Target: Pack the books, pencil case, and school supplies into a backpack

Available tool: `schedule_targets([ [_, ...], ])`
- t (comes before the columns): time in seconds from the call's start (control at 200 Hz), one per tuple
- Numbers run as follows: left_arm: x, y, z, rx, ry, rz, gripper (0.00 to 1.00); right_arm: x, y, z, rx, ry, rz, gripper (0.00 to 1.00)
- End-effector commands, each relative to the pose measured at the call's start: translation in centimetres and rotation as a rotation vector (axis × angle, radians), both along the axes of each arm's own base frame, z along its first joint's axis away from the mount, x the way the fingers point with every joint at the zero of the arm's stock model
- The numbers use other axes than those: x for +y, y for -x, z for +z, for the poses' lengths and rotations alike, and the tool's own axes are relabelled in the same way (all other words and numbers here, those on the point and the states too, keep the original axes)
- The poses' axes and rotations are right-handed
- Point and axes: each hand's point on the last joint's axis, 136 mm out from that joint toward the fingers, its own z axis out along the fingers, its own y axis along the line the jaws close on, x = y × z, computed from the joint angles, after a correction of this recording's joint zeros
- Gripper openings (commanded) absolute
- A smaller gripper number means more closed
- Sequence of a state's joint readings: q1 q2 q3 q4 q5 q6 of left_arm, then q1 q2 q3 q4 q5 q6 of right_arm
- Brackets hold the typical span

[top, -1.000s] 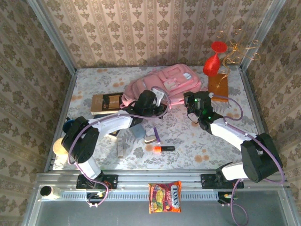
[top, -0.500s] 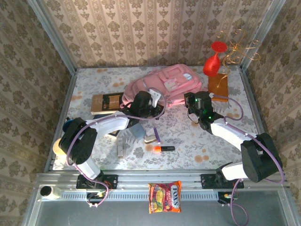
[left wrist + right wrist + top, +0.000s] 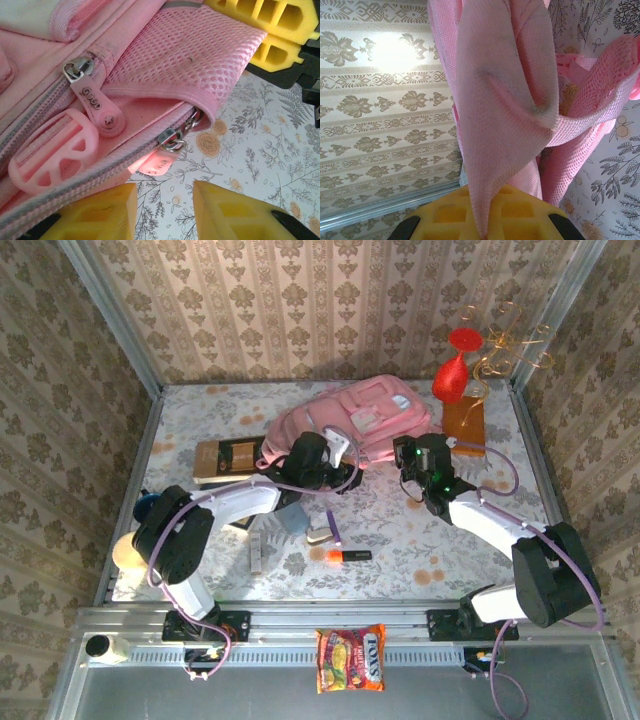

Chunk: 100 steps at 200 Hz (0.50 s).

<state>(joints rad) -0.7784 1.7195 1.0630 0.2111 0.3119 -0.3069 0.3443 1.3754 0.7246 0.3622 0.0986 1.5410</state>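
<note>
Table [image 3: 420,540]: floral cloth.
Far side: backpack [image 3: 365,410], slab [image 3: 463,422], vase [image 3: 449,378].
Left: book [image 3: 222,456].
Near middle: marker [image 3: 347,556], stick [image 3: 256,553].

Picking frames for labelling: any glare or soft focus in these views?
Right wrist: a blown-out glare patch on the wallpaper; the backpack strap is sharp. Left wrist: the zip pull is crisp, the left gripper slightly soft. Top external: even light, no harsh shadows.

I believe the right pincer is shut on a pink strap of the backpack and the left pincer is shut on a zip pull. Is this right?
Not quite. The left pincer is open: in the left wrist view its fingers stand apart near the zip pull, gripping nothing. The right pincer is shut on the pink strap.
</note>
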Motion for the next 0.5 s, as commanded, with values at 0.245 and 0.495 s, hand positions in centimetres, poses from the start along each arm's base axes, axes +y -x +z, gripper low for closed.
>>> schedule_targets([
  [0.245, -2.4, -1.0, 2.9, -0.063, 0.080, -0.043, 0.34, 0.7, -0.7, 3.1, -0.096, -0.039, 0.005, 0.00],
  [0.495, -2.9, -1.0, 2.6, -0.052, 0.079, -0.043, 0.29, 1.0, -0.8, 3.5, -0.105, -0.042, 0.009, 0.00],
])
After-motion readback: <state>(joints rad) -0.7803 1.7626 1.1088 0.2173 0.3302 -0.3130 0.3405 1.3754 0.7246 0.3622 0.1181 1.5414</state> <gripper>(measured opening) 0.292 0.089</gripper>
